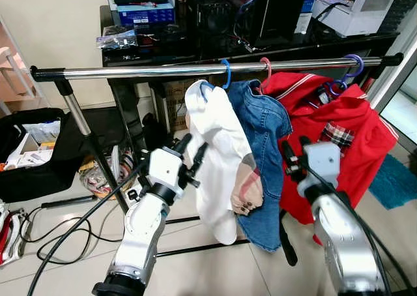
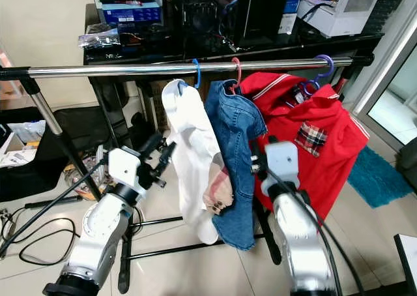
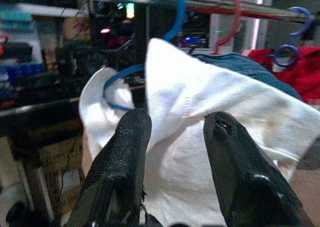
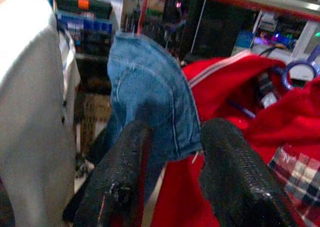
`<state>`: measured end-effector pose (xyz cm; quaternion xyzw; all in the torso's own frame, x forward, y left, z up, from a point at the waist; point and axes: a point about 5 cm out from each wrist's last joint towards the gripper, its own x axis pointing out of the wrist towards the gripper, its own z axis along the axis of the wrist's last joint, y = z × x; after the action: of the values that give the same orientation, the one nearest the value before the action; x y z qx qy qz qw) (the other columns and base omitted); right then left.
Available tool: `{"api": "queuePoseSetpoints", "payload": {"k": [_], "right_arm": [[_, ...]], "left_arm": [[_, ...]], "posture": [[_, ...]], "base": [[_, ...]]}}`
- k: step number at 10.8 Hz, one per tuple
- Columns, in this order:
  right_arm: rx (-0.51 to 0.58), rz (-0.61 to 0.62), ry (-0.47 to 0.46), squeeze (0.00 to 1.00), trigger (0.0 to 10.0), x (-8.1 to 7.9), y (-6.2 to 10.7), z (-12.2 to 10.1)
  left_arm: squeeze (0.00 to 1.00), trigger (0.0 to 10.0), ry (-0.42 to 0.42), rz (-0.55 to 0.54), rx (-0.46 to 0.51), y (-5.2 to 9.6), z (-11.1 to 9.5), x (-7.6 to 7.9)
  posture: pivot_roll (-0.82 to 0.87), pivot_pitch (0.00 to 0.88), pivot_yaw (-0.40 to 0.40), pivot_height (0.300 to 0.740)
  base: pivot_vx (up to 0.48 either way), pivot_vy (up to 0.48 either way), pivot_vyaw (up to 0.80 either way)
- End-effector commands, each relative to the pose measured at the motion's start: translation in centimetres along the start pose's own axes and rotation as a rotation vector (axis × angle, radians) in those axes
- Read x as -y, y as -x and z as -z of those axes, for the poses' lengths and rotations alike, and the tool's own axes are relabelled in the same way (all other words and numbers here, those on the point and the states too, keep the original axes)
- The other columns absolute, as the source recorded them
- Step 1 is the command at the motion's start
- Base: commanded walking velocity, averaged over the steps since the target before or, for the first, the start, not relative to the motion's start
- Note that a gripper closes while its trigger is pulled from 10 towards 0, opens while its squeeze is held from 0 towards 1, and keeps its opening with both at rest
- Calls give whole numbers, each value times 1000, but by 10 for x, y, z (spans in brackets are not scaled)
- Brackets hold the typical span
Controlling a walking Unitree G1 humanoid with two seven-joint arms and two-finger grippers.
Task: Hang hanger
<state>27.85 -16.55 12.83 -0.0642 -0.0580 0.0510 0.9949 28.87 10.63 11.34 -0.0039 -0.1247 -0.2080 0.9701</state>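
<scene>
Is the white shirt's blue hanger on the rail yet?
Yes: the blue hanger hooks over the rail, white shirt hanging below.

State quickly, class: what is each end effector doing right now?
Left end effector: open, empty, before the white cotton shirt.
Right end effector: open, empty.

rail: polished, shiny round metal bar [image 1: 150, 70] | hooks: smooth glossy blue plastic hanger [image 1: 225, 73], just ahead of left gripper [image 1: 190, 154] | cloth: matt white woven shirt [image 1: 218, 146]; rough blue denim jacket [image 1: 264, 126]; soft red garment [image 1: 365, 139] | fingers [image 3: 125, 152]: matt black, finely textured | floor: glossy pale tiles [image 1: 65, 263]
</scene>
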Motion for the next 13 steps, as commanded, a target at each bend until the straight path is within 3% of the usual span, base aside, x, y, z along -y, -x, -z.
{"api": "queuePoseSetpoints", "payload": {"k": [1, 3, 9, 13], "right_arm": [[69, -8, -30, 0, 10000, -4, 0, -10], [80, -22, -30, 0, 10000, -9, 0, -11], [75, -8, -82, 0, 10000, -13, 11, -8], [93, -18, -51, 0, 10000, -9, 7, -11]], "left_arm": [[0, 10000, 36, -36, 14, -4, -6, -5], [0, 10000, 38, -29, 36, -8, -15, -5], [0, 10000, 128, -121, -17, 5, -18, -9], [0, 10000, 82, -115, -27, 1, -20, -1]], "posture": [[89, 72, 7, 740], [84, 108, 4, 740], [100, 143, -8, 740], [120, 125, -27, 740]], "base": [[0, 0, 0], [0, 0, 0], [0, 0, 0], [0, 0, 0]]}}
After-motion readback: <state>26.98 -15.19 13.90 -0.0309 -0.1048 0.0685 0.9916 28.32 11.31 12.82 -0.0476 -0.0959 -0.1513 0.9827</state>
